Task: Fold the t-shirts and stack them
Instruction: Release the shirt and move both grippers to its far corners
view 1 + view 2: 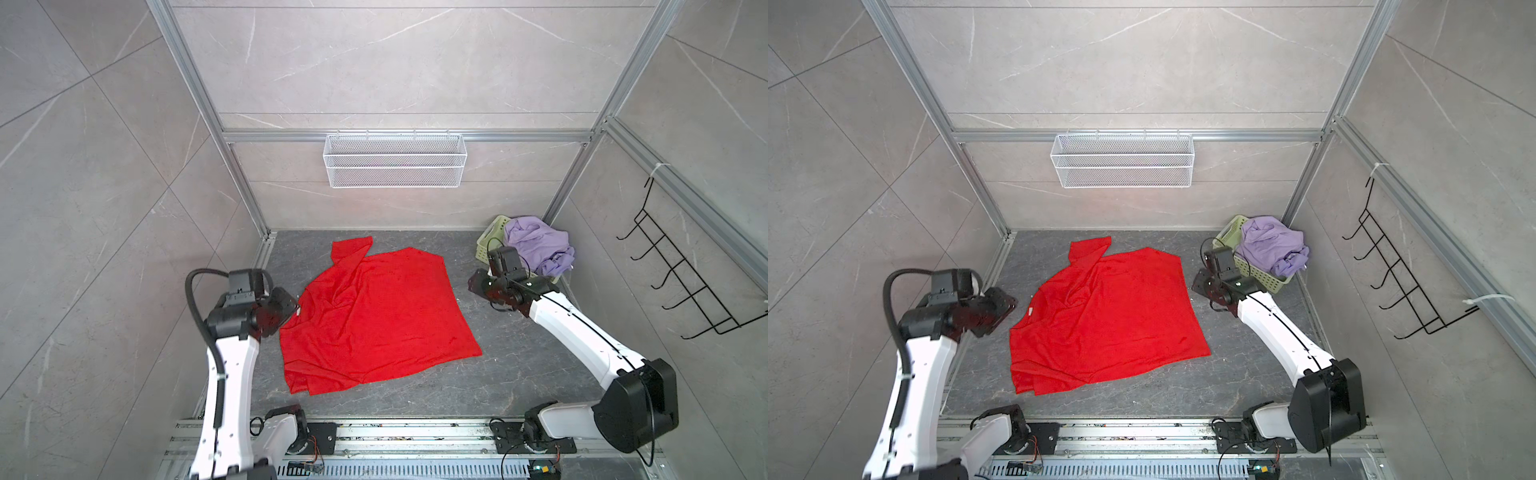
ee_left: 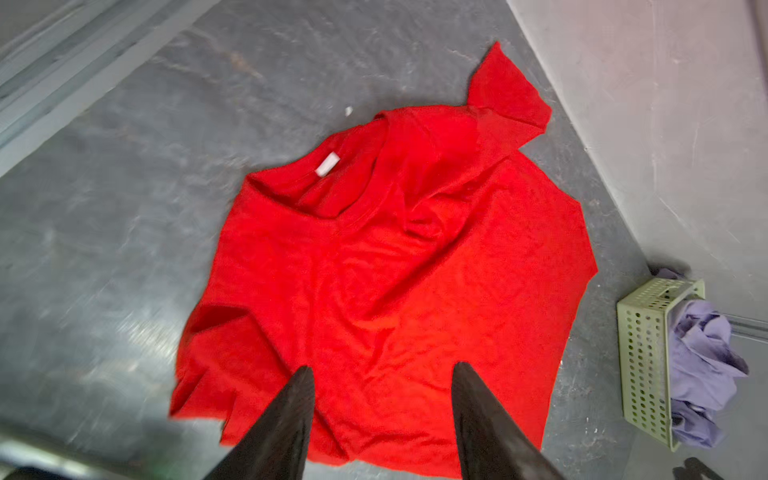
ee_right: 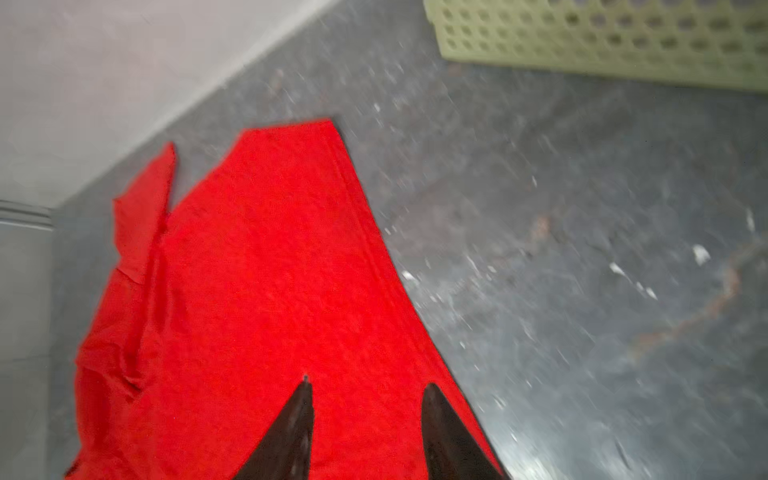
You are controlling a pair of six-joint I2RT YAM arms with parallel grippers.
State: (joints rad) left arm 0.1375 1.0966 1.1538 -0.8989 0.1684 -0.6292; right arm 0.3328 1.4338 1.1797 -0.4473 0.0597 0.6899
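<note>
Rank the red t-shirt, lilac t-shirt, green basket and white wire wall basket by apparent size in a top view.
1. red t-shirt
2. white wire wall basket
3. lilac t-shirt
4. green basket, though this is unsure because much of it is hidden.

Red tee (image 1: 1104, 320) lies spread on the floor (image 1: 1225, 374), lilac tee (image 1: 1271, 245) heaped in the green basket (image 1: 1262, 279).
</note>
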